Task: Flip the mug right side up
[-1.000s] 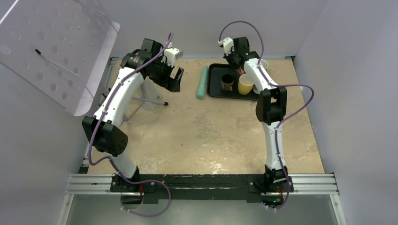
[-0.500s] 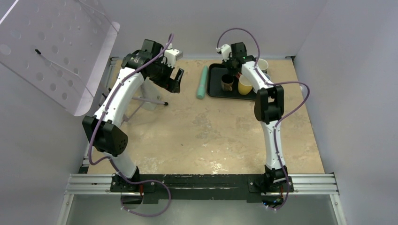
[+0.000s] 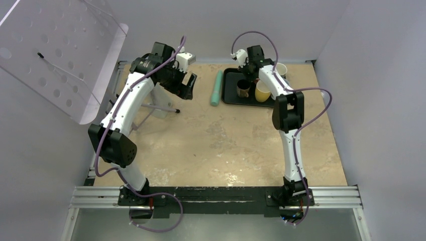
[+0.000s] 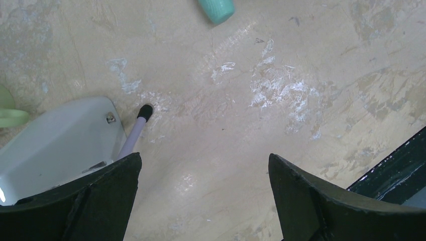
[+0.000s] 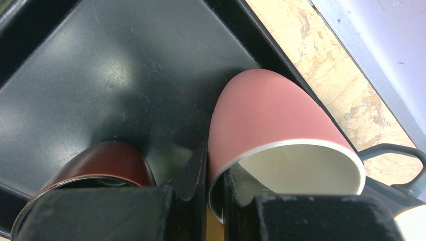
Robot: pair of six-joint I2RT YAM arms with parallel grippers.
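Observation:
The pink mug (image 5: 271, 110) with a white inside is on the black tray (image 5: 100, 75), its opening turned toward the right wrist camera. My right gripper (image 5: 216, 186) is shut on the mug's rim, with one finger outside the wall and one inside. In the top view the right gripper (image 3: 252, 70) is over the back of the tray (image 3: 228, 98) and hides the pink mug. My left gripper (image 3: 188, 86) is open and empty above the table, left of the tray; in the left wrist view (image 4: 203, 170) there is only bare table between its jaws.
A brown mug (image 3: 243, 89) and a yellow mug (image 3: 262, 91) stand on the tray. A white mug (image 3: 281, 69) sits behind its right end. A teal cylinder (image 3: 216, 88) lies left of the tray. A white stand with a purple rod (image 4: 60, 140) is under my left gripper.
My right gripper has moved down a little, to the pink mug. The left arm has not moved.

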